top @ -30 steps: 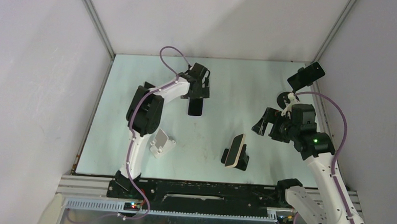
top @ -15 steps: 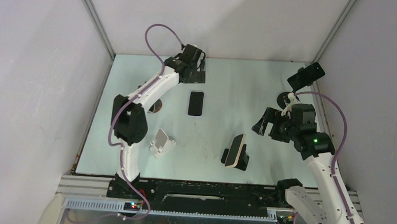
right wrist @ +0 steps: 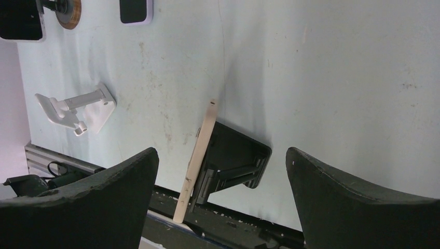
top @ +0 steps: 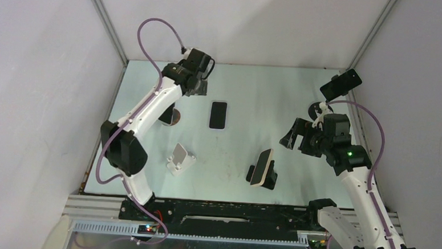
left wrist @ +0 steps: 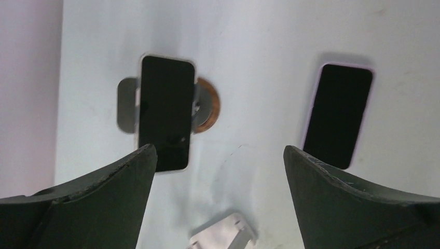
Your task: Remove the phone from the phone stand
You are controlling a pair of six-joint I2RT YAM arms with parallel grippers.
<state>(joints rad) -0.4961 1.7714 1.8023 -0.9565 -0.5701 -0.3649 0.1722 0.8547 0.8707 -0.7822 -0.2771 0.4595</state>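
I'm looking down on a pale green table point(top: 255, 86) boxed in by plain white walls point(top: 37, 92) on the left, back and right, with metal posts point(top: 107, 24) rising from the far corners. A black rail point(top: 226, 207) runs along the near edge, by the arm bases.

The widest bare stretch lies along the far side, between the flat phone point(top: 218, 114) in the middle and the right wall. The left edge is tighter. There a dark phone point(left wrist: 165, 116) sits on a round-footed stand point(left wrist: 207, 104) close to the wall, with the left arm crossing above it.

I count four phones and four stands. The flat phone lies face up on the table, off any stand. The dark phone is on the round-footed stand. A corner phone point(top: 341, 84) is held up on a corner stand point(top: 320, 110) against the right wall. The tan phone point(right wrist: 200, 155) leans in the black stand point(right wrist: 236, 161), right of centre and not far from the near rail. The white stand point(top: 180, 159), left of it, carries nothing.

The left gripper point(left wrist: 218, 153) hangs high over the far left with its jaws spread wide, holding nothing. The right gripper point(right wrist: 222, 151) hovers behind and to the right of the tan phone with its jaws apart and nothing between them.
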